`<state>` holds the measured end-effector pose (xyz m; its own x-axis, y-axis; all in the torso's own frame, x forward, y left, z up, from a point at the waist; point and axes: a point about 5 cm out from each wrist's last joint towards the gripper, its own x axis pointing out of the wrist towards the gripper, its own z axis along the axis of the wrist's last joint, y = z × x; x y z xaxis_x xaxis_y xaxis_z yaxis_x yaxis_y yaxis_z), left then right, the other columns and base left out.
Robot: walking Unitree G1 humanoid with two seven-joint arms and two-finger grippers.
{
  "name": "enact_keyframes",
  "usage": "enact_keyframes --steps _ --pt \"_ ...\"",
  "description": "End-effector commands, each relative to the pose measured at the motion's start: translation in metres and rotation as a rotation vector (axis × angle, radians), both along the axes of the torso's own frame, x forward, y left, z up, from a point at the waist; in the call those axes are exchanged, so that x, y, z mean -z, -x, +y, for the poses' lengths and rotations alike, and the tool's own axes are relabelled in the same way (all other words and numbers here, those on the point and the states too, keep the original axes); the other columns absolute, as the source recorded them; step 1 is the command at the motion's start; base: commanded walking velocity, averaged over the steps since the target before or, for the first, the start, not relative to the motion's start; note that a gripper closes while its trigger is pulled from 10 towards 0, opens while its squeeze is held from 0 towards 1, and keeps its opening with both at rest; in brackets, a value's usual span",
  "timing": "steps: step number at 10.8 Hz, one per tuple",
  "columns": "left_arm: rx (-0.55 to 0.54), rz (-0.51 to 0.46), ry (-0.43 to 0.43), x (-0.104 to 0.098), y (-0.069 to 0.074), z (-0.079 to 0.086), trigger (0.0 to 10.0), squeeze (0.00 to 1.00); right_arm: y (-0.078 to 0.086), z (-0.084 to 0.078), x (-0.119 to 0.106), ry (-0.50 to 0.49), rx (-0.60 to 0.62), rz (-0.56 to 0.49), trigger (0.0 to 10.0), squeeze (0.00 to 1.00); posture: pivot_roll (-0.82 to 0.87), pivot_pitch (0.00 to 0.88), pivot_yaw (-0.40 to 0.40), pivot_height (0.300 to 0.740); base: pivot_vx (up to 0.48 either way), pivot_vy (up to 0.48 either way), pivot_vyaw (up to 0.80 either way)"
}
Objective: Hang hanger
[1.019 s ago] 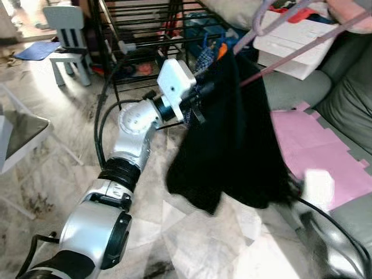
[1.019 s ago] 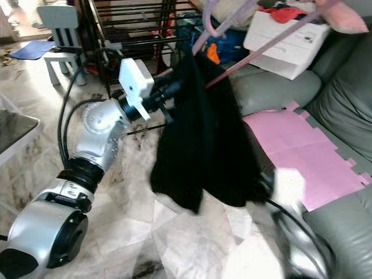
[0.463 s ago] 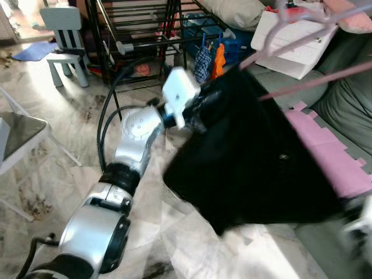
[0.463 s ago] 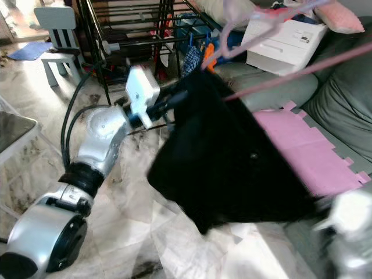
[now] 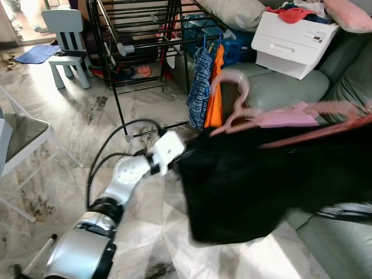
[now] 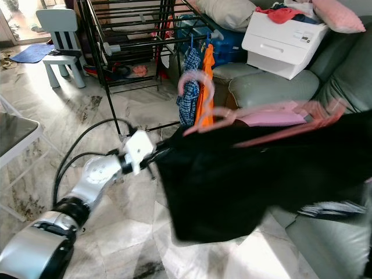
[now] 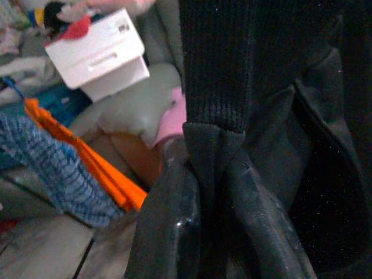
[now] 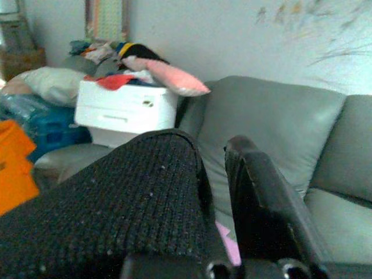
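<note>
Black knit fabric is what you are seeing stretched across the middle of the head views: a dark garment (image 5: 256,186) draped on a pink hanger (image 6: 273,125), blurred by motion. Starting at your left, a pale child's chair (image 5: 64,35) is standing on the marble floor (image 5: 64,128), and beside it a black drying rack (image 5: 139,40) is carrying a blue checked cloth (image 5: 199,87) and an orange cloth (image 5: 215,93). Your left gripper (image 7: 218,174) is reaching forward at the garment's left edge; in the left wrist view its black fingers (image 7: 174,221) are pinching a fold of the knit between them. Further right, the hanger's hook is rising just in front of the hanging cloths, and its bar is running toward the grey sofa (image 6: 273,87). A white box (image 6: 285,38) is resting on the sofa; no writing on it is legible. At your far right, the right gripper (image 8: 209,192) is gripping the knit, with fabric covering one finger and the other finger (image 8: 261,197) bare beside it.
</note>
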<state>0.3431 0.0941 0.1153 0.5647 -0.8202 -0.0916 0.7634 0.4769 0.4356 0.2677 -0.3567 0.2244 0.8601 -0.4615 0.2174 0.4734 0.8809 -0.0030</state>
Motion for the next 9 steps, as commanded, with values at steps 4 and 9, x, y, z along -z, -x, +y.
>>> enact_keyframes --steps 4,9 --pt "-0.038 -0.026 -0.190 0.019 0.004 0.015 0.0 0.00 -0.006 0.022 0.004 -0.022 -0.003 -0.015 0.0 0.00 0.00 0.000 -0.045 0.740 0.000 0.000 0.00" --pt "-0.266 0.017 -0.208 0.029 -0.006 0.003 0.0 0.00 -0.035 0.074 0.027 -0.030 -0.127 0.050 0.0 0.00 0.00 0.000 -0.045 0.740 0.000 0.000 0.00"
